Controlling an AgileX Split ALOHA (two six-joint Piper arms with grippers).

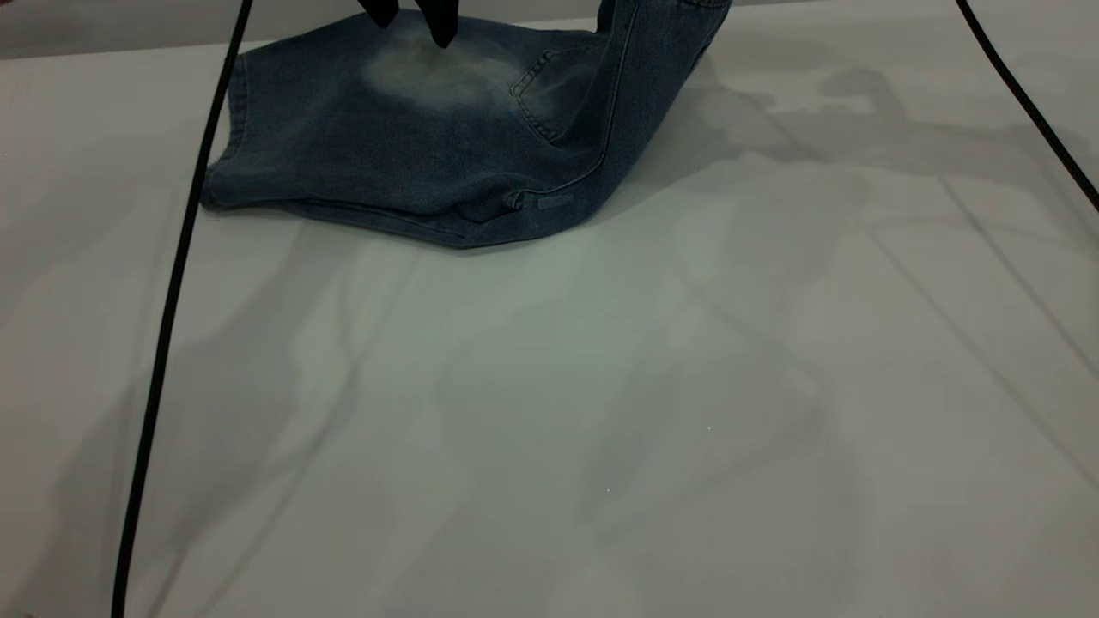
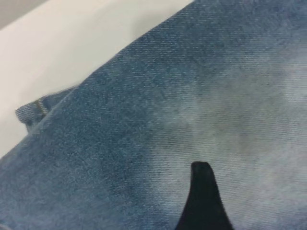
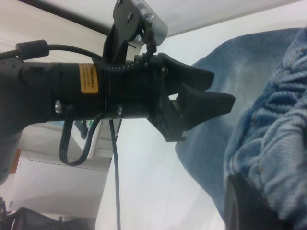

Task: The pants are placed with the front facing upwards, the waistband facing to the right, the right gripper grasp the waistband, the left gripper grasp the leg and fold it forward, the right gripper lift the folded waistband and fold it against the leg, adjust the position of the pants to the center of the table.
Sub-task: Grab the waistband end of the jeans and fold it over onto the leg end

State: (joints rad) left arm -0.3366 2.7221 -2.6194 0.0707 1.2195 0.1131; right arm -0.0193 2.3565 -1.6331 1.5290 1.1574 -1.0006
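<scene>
The blue denim pants point(image 1: 412, 146) lie folded lengthwise at the far side of the white table point(image 1: 549, 386). Their right end rises steeply and leaves the top of the exterior view. My left gripper point(image 1: 410, 19) hangs open just over the pale knee patch point(image 1: 438, 77), with its fingertips point(image 1: 442, 30) apart. In the left wrist view one dark finger point(image 2: 204, 196) sits close over the faded denim point(image 2: 144, 120). My right gripper point(image 3: 256, 194) is above the exterior view's top edge. In its wrist view it is shut on the ruffled waistband point(image 3: 276, 129), held off the table.
Two black cables cross the exterior view, one down the left side point(image 1: 172, 300) and one at the upper right point(image 1: 1030, 112). The left arm's black body point(image 3: 120, 91) stretches across the right wrist view, close to the lifted cloth.
</scene>
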